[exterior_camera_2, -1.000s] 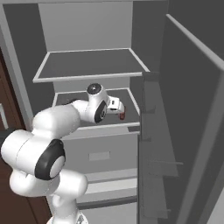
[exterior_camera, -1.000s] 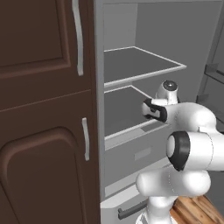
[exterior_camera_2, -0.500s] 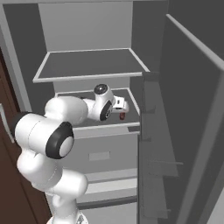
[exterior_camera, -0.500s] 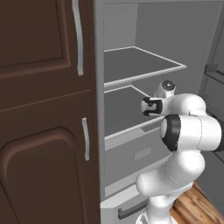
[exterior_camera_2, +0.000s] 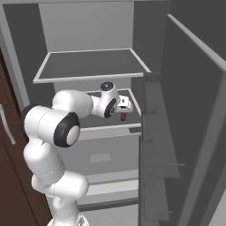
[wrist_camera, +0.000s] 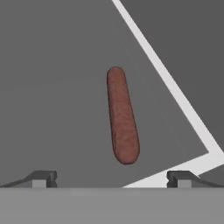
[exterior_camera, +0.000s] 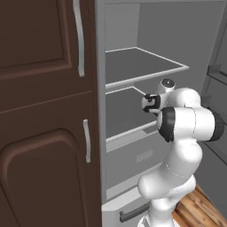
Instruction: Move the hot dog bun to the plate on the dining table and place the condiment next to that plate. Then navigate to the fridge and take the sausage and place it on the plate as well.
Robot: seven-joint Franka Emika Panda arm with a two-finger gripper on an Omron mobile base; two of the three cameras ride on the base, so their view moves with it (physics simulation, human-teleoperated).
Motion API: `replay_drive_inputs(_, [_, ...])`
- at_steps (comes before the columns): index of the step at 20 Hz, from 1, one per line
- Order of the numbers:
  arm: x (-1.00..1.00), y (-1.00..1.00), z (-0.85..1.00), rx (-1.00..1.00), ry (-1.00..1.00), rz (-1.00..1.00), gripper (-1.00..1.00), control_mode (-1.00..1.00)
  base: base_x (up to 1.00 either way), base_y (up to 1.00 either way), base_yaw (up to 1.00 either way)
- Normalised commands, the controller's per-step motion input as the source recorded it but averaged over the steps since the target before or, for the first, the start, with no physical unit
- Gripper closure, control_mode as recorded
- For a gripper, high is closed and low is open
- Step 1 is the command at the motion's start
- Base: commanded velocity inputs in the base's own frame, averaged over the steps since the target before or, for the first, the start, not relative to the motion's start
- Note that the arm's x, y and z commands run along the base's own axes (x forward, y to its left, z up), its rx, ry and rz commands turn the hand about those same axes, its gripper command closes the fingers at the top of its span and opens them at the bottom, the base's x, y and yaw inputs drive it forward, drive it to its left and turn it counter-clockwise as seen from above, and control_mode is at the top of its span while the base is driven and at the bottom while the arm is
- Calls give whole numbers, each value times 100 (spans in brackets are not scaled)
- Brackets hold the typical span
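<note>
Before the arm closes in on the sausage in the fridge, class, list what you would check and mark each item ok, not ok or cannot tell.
1. Fridge door open, shelf reachable: ok.
2. Fingers spread wide, nothing between them: ok.
3. Sausage in view ahead of the gripper, lying flat on the shelf: ok.
4. Sausage centred between the fingers: ok, roughly.
5. Sausage's long side across the fingers' closing line: ok.
6. Gripper low enough to grasp: not ok, sausage lies beyond the tips.

A tall dark brown wooden cabinet (exterior_camera: 44, 133) with two grey vertical handles (exterior_camera: 79, 37) stands just left of the open grey fridge interior (exterior_camera_2: 88, 26). Inside that interior, an upper flat grey shelf (exterior_camera_2: 92, 64) sits above a lower grey shelf (exterior_camera: 122, 113), with a grey drawer front (exterior_camera_2: 106, 156) below. The open grey fridge door (exterior_camera_2: 194, 132) stands to its right.
</note>
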Motion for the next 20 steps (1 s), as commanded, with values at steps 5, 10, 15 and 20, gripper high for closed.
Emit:
replay_drive_inputs(5, [4,0,-34,0,2,0,-100,-100,0,0,0])
replay_drive_inputs(10, [28,0,-26,0,1,0,-100,-100,0,0,0])
replay_drive_inputs(15, [45,0,-21,0,0,0,-100,-100,0,0,0])
replay_drive_inputs(20, [53,-3,-14,0,1,0,-100,-100,0,0,0])
